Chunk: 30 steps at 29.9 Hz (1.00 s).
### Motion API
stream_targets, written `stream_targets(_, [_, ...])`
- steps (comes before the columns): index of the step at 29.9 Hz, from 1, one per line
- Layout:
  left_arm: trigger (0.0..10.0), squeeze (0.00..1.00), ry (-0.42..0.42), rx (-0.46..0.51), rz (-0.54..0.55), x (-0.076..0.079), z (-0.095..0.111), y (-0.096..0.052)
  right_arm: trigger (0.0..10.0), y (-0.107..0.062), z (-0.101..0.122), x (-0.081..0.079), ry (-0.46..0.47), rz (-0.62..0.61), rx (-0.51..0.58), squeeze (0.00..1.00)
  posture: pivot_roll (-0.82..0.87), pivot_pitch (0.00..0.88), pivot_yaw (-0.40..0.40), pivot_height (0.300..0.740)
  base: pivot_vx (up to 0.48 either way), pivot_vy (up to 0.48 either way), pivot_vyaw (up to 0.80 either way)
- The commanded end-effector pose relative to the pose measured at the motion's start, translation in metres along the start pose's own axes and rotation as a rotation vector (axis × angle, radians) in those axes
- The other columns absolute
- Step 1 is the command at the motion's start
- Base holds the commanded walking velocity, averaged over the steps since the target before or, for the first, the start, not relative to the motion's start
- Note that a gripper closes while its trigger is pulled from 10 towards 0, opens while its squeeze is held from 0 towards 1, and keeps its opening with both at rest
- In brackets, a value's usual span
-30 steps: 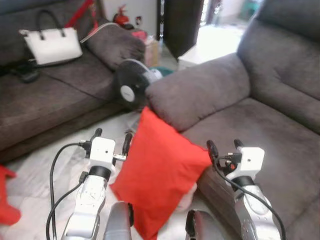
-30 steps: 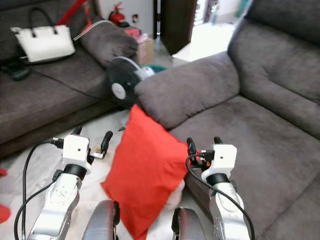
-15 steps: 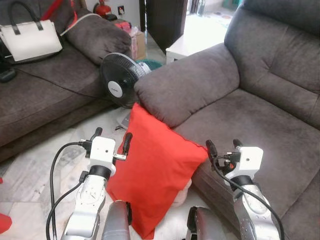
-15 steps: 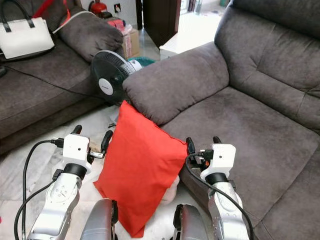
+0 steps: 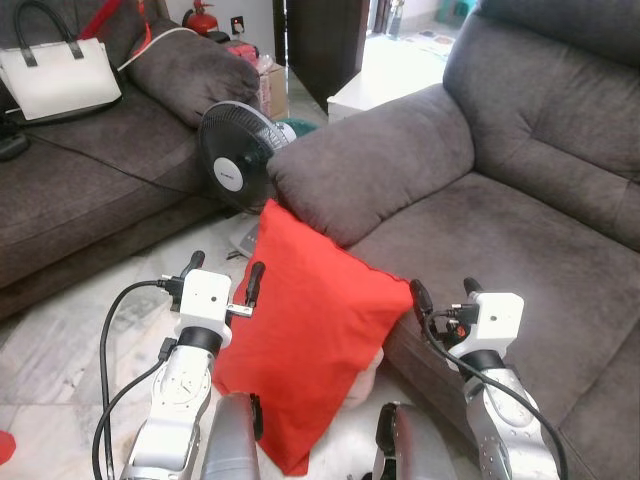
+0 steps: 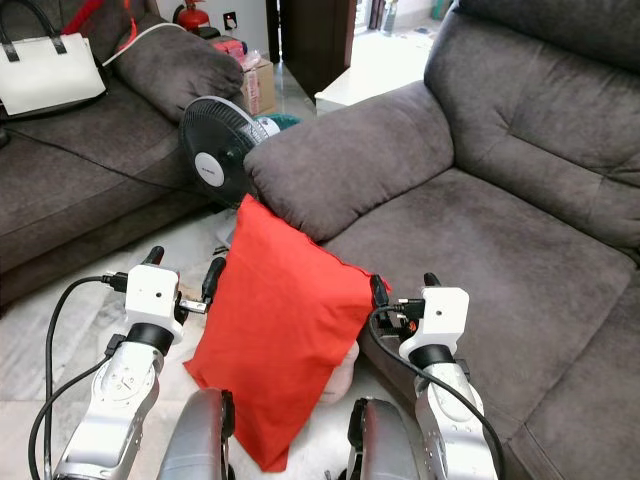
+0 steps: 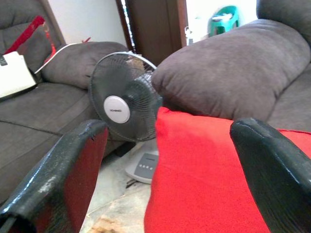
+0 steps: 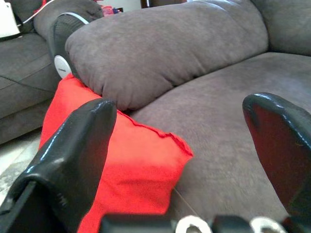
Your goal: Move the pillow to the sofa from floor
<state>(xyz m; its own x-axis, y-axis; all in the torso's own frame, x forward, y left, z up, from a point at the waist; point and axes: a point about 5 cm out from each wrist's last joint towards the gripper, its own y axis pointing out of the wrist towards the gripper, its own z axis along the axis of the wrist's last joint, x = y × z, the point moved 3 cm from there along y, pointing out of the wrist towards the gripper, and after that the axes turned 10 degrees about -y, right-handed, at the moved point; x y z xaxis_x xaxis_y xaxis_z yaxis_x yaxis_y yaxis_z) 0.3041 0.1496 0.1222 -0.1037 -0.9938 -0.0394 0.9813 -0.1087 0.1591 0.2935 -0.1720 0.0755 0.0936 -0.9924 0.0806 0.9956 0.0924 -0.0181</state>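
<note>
A red pillow (image 5: 305,345) stands on edge on the tiled floor, leaning against the front of the grey sofa (image 5: 520,215) under its padded armrest (image 5: 375,165). My left gripper (image 5: 222,275) is open and held just left of the pillow's upper edge. On the other side, my right gripper (image 5: 444,293) is open by the pillow's right corner, over the sofa seat's front edge. Neither holds anything. In the left wrist view the pillow (image 7: 209,179) lies between the fingers (image 7: 73,170); in the right wrist view its corner (image 8: 131,170) shows too.
A black standing fan (image 5: 238,165) stands on the floor just behind the pillow, next to the armrest. A second grey sofa (image 5: 90,195) at the left carries a white handbag (image 5: 60,80) and a grey cushion (image 5: 195,70). Pale tiled floor (image 5: 70,360) lies between.
The camera has swung and moved closer, shifting the whole scene; the pillow now sits slightly further left between my grippers. Both grippers keep their pose and stay open.
</note>
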Motion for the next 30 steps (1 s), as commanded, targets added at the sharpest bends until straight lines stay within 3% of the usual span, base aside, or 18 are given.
stream_targets(1, [10.0, 0.00, 0.002, -0.016, -0.010, 0.0024, -0.0036, -0.0010, 10.0, -0.0013, -0.0016, 0.0009, -0.004, 0.001, -0.005, 0.00, 0.13, 0.065, -0.024, 0.561, 0.000, 0.000, 0.00])
stream_targets(15, [10.0, 0.00, 0.000, -0.022, -0.014, 0.0033, -0.0046, -0.0024, 10.0, -0.0014, -0.0020, -0.0010, -0.034, 0.015, -0.008, 0.00, 0.14, 0.080, -0.025, 0.561, 0.000, 0.000, 0.00])
stream_targets(24, [10.0, 0.00, 0.000, -0.023, -0.011, 0.0024, -0.0040, -0.0018, 10.0, -0.0018, -0.0009, -0.0022, -0.046, 0.016, -0.005, 0.00, 0.14, 0.084, -0.023, 0.561, 0.000, 0.000, 0.74])
stream_targets(30, [10.0, 0.00, -0.001, -0.025, -0.010, 0.0019, -0.0039, -0.0011, 10.0, -0.0022, -0.0026, -0.0016, -0.030, 0.006, -0.013, 0.00, 0.14, 0.085, -0.023, 0.561, 0.000, 0.000, 0.00])
